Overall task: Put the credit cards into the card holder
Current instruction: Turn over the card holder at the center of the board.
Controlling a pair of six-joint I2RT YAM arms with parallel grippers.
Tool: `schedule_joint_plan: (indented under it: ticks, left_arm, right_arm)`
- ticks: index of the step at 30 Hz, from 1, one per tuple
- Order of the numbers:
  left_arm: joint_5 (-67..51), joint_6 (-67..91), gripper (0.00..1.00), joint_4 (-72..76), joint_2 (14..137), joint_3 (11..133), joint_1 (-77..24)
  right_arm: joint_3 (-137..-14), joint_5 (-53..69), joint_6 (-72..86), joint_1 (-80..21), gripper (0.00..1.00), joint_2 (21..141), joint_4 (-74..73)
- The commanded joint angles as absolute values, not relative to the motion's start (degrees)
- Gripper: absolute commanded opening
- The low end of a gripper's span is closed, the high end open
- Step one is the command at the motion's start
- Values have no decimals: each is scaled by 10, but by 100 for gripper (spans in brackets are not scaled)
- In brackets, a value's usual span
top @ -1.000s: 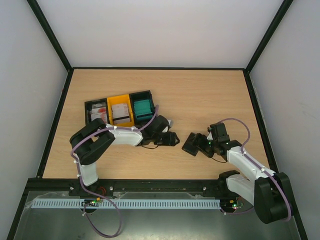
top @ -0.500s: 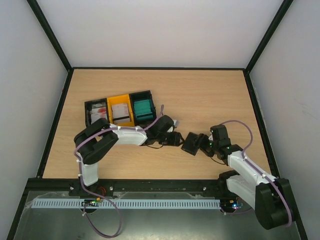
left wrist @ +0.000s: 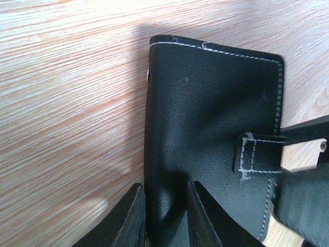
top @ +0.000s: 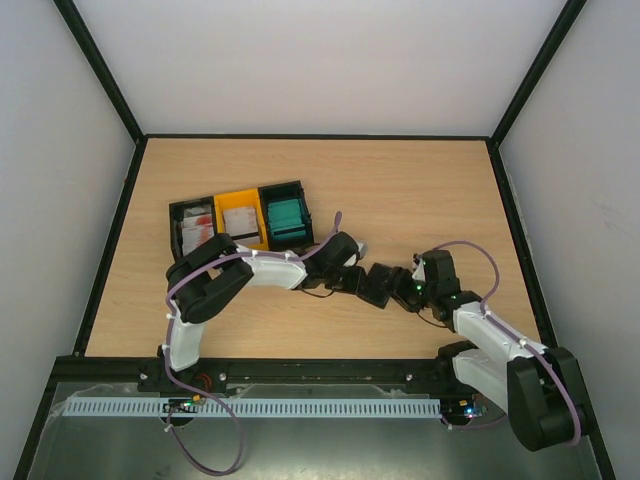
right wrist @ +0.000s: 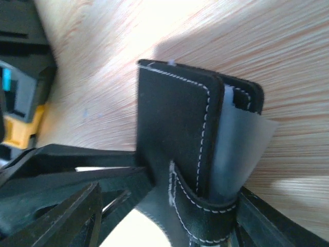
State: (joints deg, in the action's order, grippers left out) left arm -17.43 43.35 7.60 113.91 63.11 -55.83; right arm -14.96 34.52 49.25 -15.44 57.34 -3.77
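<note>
The black card holder (top: 378, 285) lies broad face up on the table between my two grippers. In the left wrist view its stitched outer face (left wrist: 205, 103) fills part of the frame. My left gripper (left wrist: 165, 221) is shut on its near folded edge. In the right wrist view the holder (right wrist: 169, 118) is slightly spread, with a pale grey sheet (right wrist: 244, 149) between its leaves. My right gripper (right wrist: 169, 221) is part open around its strap end. Credit cards sit in the bins: red-and-white (top: 197, 225), white with a dark stripe (top: 240, 222), and teal (top: 286, 218).
Three joined bins, black (top: 176, 210), yellow (top: 238, 196) and black (top: 283, 187), stand just behind and left of my left gripper (top: 352, 281). My right gripper (top: 400, 288) faces it across the holder. The table's black frame (top: 515, 230) runs along the right.
My left gripper has moved right to the card holder and closed on its edge. My right gripper has narrowed and shifted the holder slightly left.
</note>
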Motion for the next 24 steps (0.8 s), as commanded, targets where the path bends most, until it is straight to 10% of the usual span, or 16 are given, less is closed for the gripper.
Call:
schedule_joint_plan:
  ticks: [1,13,24]
  left_arm:
    - [-164,425,23,41,1164,642,-564]
    - [-135,424,22,24,1160,644,-562]
    - [-114,439,32,104,1076,571,-557]
  right_arm:
    - [-135,439,530,-158,64,541,60]
    - [-129,375,523,-158,53,550,68]
    - [-185,295,443,-158,23,572,-30]
